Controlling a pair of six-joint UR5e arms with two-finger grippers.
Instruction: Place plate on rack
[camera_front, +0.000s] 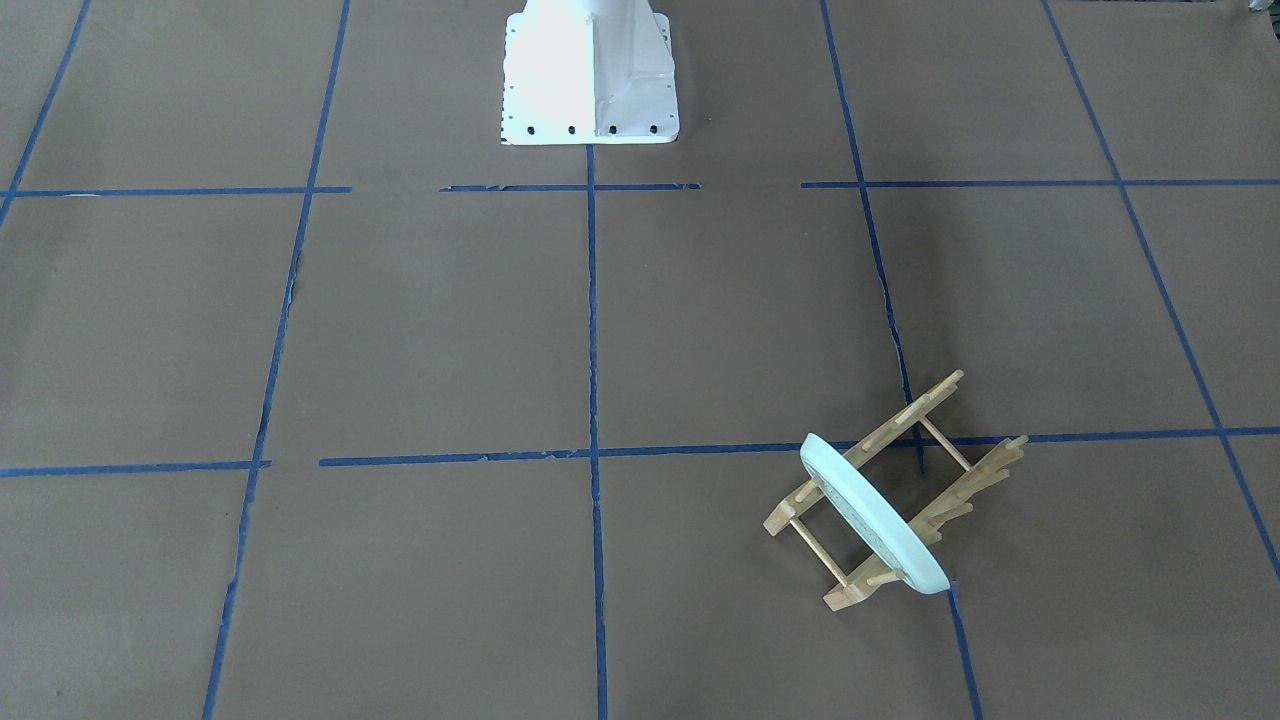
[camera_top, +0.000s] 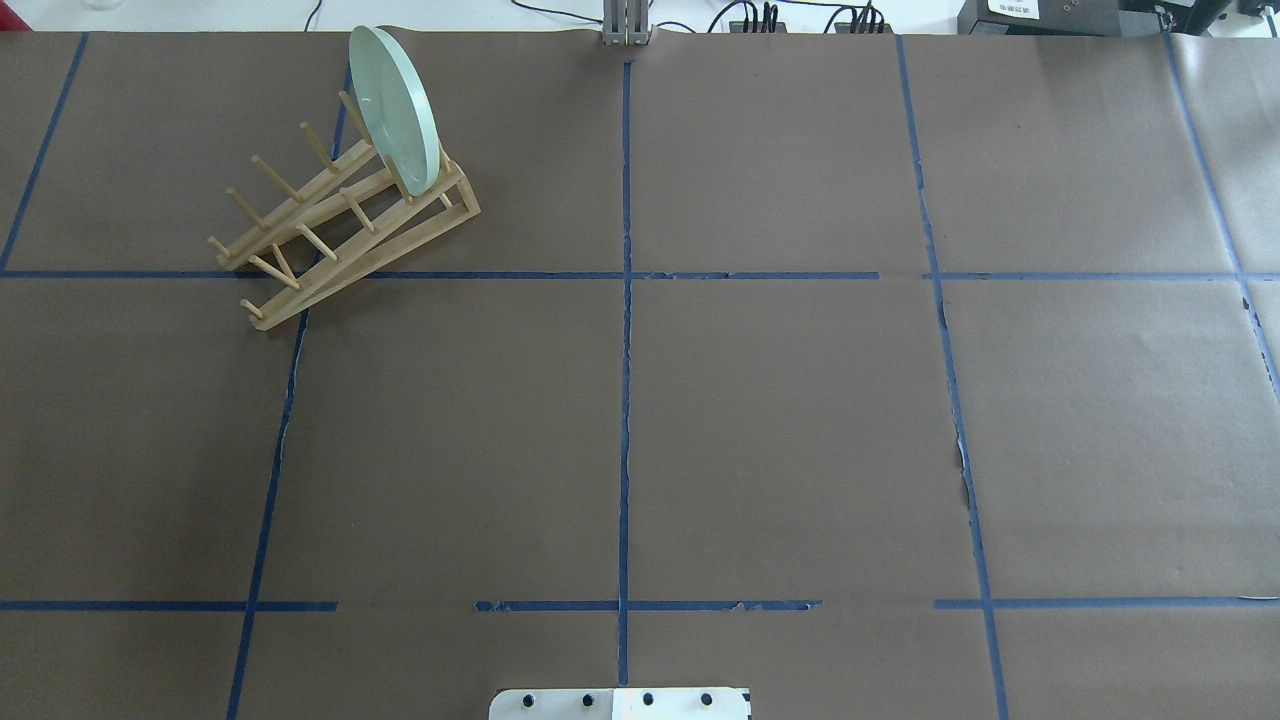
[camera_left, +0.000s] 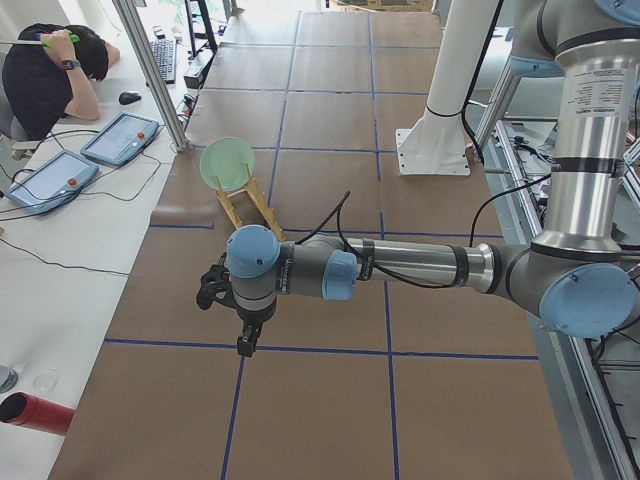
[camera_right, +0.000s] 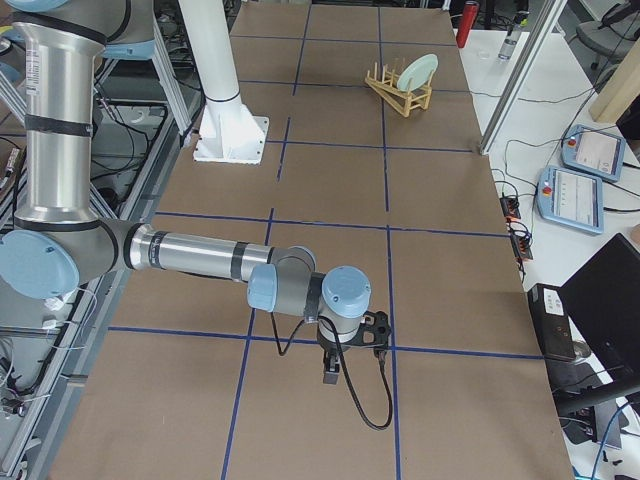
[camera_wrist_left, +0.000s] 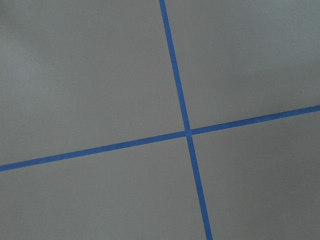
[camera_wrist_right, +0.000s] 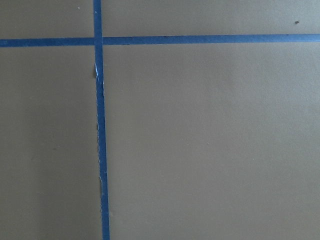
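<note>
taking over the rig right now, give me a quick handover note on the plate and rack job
Left tool: over bare table, away from the rack. It shows only in a side view, so I cannot tell whether it is open or shut.
Right tool: the same, over bare table, far from the rack.
Plate: stands on edge between the pegs at the far end of the rack, on the robot's far left part of the table.
Done: the plate is on the rack and nothing holds it.
Left: probably nothing, beyond checking that it sits steady.
</note>
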